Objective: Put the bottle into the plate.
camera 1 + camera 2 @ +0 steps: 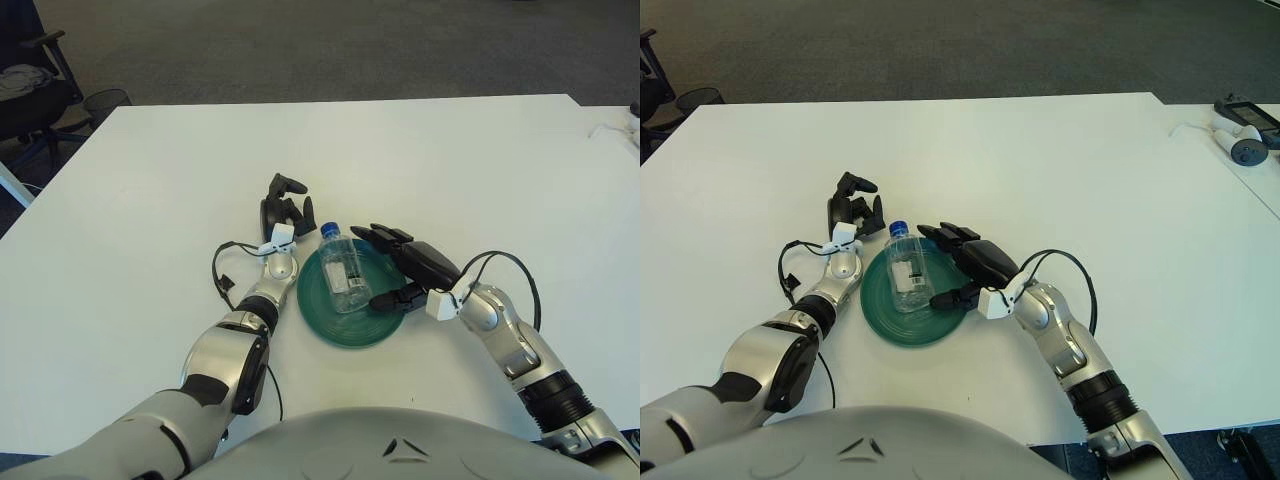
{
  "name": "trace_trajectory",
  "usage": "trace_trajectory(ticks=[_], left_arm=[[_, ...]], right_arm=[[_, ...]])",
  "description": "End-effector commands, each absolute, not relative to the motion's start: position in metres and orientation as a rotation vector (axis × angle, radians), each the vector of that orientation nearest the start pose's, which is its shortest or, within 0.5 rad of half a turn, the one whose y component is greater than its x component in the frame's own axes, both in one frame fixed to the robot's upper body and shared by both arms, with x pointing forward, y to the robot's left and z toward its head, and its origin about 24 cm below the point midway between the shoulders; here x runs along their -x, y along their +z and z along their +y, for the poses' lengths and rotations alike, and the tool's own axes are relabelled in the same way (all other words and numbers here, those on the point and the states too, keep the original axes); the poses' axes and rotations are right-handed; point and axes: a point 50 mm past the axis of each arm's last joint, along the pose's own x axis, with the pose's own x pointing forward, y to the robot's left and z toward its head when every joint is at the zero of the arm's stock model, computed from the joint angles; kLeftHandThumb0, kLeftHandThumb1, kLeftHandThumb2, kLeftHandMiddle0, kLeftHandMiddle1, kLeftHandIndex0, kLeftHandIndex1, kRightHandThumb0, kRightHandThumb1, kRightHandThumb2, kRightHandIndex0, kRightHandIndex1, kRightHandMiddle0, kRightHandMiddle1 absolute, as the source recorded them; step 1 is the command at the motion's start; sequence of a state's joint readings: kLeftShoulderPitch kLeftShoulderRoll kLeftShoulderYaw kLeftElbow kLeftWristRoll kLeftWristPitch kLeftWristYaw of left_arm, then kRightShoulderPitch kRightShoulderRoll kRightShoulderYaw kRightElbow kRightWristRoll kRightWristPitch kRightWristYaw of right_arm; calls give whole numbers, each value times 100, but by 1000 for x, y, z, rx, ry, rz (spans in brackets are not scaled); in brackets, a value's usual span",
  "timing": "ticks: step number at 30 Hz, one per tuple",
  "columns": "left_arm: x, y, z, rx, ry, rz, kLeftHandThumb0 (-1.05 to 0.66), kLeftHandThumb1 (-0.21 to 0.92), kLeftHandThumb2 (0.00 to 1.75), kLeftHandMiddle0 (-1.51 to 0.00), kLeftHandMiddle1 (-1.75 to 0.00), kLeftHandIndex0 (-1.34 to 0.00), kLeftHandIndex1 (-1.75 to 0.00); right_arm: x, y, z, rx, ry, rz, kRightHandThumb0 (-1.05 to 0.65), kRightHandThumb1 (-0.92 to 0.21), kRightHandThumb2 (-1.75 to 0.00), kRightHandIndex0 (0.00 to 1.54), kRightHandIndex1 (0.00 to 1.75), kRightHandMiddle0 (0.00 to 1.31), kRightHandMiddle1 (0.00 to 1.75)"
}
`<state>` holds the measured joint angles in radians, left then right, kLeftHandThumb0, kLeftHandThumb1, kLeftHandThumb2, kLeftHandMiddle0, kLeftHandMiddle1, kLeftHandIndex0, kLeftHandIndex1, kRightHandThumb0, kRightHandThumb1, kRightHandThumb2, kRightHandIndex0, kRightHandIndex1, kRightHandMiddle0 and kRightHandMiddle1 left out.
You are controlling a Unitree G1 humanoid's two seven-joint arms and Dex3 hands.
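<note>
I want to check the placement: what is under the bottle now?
The green plate is under the bottle, which lies on its side in it. The part of the plate beneath the bottle is covered. The right hand is beside it, open.

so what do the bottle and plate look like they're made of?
Bottle: likely clear thin plastic, since the green shows through its body; blue cap, paper-like label. Plate: dark green, slightly glossy, with concentric ridges; probably moulded plastic, though glazed ceramic can't be excluded. The right hand sits beside the bottle, over the plate.
</note>
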<state>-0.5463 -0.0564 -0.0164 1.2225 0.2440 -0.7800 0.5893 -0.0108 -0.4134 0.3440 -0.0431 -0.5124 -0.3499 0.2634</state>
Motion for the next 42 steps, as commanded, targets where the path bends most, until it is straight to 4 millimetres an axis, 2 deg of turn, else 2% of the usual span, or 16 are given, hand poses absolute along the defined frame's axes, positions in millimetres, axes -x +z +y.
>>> trace_trajectory(ticks=[1,22,28,33,37,42], left_arm=[[-296,-15,109,-160,250,-71,-45,40,121,-111,-175,-55,-175],[-297,-15,110,-146,241,-66,-45,40,121,-112,-175,-55,-175],[-297,-14,111,-149,241,-69,-45,39,122,-112,-175,-55,-175],[-297,-14,112,-149,239,-75,-45,39,122,-112,-175,-55,-175],[-297,-14,113,-148,238,-76,-45,39,122,-113,-175,-55,-175],[-297,-14,113,-144,238,-78,-46,37,124,-114,-175,-57,-175]], right_arm=[[-224,50,-115,926,757,-283,-96,-92,-48,10,2,0,25],[-220,47,-119,973,753,-270,-96,-92,-50,10,1,0,25],[-227,55,-129,966,718,-264,-96,-92,-48,8,0,0,21],[-244,82,-159,874,526,-305,-97,-92,-42,10,1,0,30],[-248,90,-171,774,339,-379,-95,-92,-35,13,2,0,40],[-253,96,-178,660,164,-456,-89,-92,-25,21,5,0,65]])
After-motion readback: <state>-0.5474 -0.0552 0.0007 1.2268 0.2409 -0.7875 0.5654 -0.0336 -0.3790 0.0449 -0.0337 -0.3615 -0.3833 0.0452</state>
